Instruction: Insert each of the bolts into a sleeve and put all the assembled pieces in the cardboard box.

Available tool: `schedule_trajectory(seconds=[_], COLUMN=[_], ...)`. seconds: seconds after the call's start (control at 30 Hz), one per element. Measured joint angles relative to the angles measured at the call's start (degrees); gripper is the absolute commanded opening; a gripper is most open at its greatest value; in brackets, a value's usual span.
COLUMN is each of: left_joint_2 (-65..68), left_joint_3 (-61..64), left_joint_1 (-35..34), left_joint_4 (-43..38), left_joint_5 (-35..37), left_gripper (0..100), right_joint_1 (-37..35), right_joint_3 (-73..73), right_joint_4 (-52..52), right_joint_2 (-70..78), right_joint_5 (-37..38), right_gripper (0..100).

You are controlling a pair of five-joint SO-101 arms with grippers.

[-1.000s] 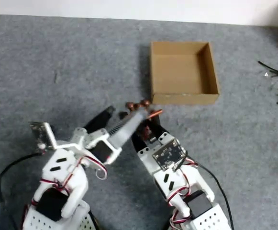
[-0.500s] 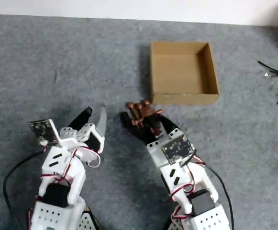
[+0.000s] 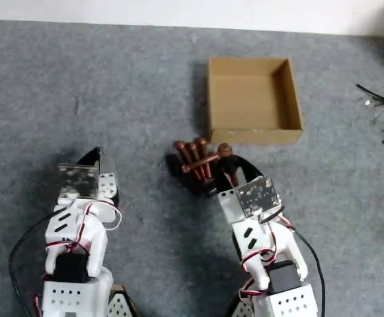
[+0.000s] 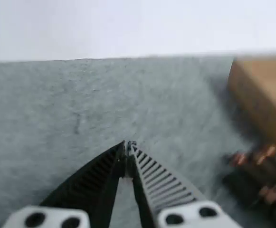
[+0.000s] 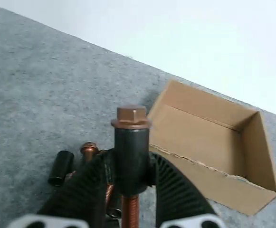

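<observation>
A copper bolt sits through a black sleeve, its hex head showing past the sleeve's end. The right gripper is clamped on that sleeve. The cardboard box stands open at about one o'clock from the piece, near but not touching. At nine o'clock, loose bolts lie bunched on the grey mat, a spare sleeve beside them. Farther out at nine o'clock, the left gripper has its tips pressed together on nothing.
</observation>
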Motion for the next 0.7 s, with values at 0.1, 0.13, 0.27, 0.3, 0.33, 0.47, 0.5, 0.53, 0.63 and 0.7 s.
schedule_trajectory(seconds=[0.1,0.13,0.27,0.3,0.33,0.47,0.5,0.53,0.63,0.7], left_joint_2=[0.00,0.00,0.00,0.00,0.00,0.00,0.00,0.00,0.00,0.00], left_joint_3=[0.00,0.00,0.00,0.00,0.00,0.00,0.00,0.00,0.00,0.00], left_joint_1=[0.09,0.09,0.09,0.09,0.09,0.09,0.09,0.09,0.09,0.09], left_joint_4=[2.11,2.55,2.64,2.64,2.64,2.64,2.64,2.64,2.64,2.64], left_joint_5=[-3.52,-4.04,-4.66,-4.66,-4.66,-4.66,-4.66,-4.84,-4.84,-4.84], left_gripper=[3,3,3,3,3,3,3,3,3,3], right_joint_1=[0.26,0.53,3.52,4.04,4.40,4.57,4.57,4.57,4.57,4.57], right_joint_3=[0.00,0.00,-0.18,-1.14,-2.11,-8.79,-10.73,-12.84,-21.54,-28.84], right_joint_4=[0.09,0.35,5.19,5.80,5.80,4.57,3.25,1.67,-2.37,-3.78], right_joint_2=[0.00,0.00,0.00,0.35,1.32,10.37,14.33,18.55,34.02,45.63], right_joint_5=[0.00,0.00,0.00,0.00,0.00,0.00,0.00,0.00,0.00,0.00], right_gripper=[0.4,0.4,0.4,0.4,0.4,0.4,0.4,0.4,0.4,0.4])
